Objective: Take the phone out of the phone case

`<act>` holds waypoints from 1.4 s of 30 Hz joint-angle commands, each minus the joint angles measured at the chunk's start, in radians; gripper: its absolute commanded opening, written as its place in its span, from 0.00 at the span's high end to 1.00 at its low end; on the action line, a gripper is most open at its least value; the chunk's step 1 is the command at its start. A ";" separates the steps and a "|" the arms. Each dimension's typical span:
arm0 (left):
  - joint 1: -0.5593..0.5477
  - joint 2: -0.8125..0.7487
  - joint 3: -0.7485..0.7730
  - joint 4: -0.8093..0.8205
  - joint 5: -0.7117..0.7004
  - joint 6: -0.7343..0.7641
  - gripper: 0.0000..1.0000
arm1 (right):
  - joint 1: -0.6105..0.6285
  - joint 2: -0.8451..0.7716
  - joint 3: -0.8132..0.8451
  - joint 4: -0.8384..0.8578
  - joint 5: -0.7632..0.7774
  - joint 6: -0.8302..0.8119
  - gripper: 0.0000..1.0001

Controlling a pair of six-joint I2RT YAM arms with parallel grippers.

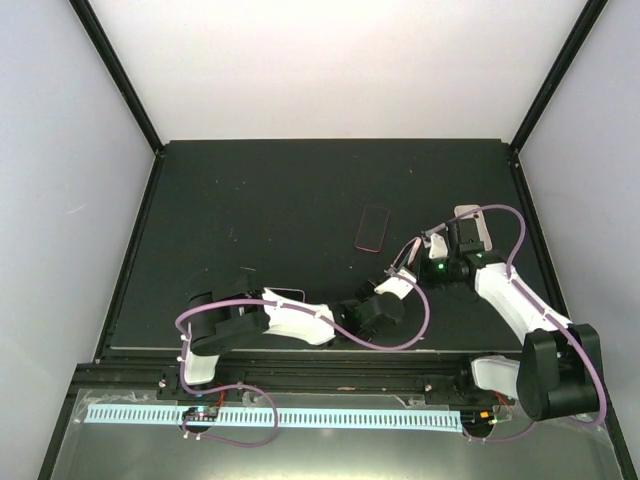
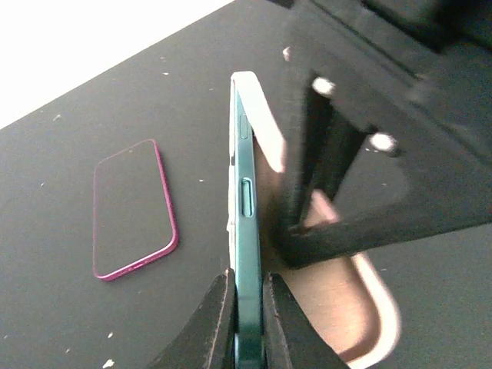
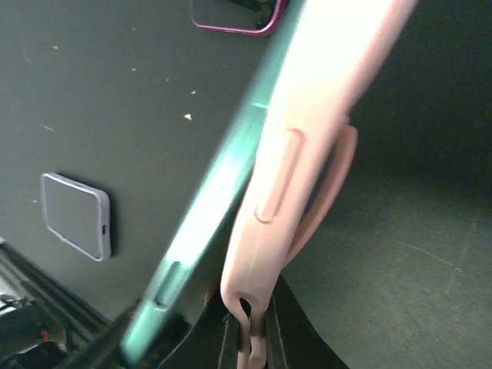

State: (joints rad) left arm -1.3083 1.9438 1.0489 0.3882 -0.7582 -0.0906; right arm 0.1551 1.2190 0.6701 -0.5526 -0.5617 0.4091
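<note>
Your left wrist view shows the left pincer clamped on the edge of the teal phone, with the pink phone case peeling away beside it. Your right wrist view shows the right pincer gripping that case's rim, and a lavender-edged phone lying on the counter. A magenta phone lies nearby. From overhead, the case shows between the two pincers.

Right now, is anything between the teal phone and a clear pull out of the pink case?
Nothing visible. The left gripper is shut on the teal phone along its edge, and the right gripper is shut on the pink case. The magenta phone lies flat on the table, apart to the side.
</note>
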 commanded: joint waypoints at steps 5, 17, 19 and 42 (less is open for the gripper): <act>0.064 -0.150 -0.134 0.006 -0.148 -0.095 0.99 | -0.029 -0.056 0.032 -0.033 0.348 -0.134 0.99; 0.065 -0.249 -0.242 0.078 -0.208 -0.127 0.98 | -0.118 0.073 0.291 -0.072 0.216 -0.475 0.99; 0.064 -0.257 -0.253 0.087 -0.195 -0.125 0.98 | -0.162 0.113 0.350 -0.124 0.146 -0.509 0.99; 0.042 -0.274 -0.283 0.119 -0.153 -0.097 0.98 | -0.384 0.633 0.600 -0.248 0.051 -0.706 0.99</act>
State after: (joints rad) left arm -1.2591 1.6882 0.7433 0.4358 -0.8989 -0.1921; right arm -0.2081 1.7908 1.2182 -0.7845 -0.4667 -0.2623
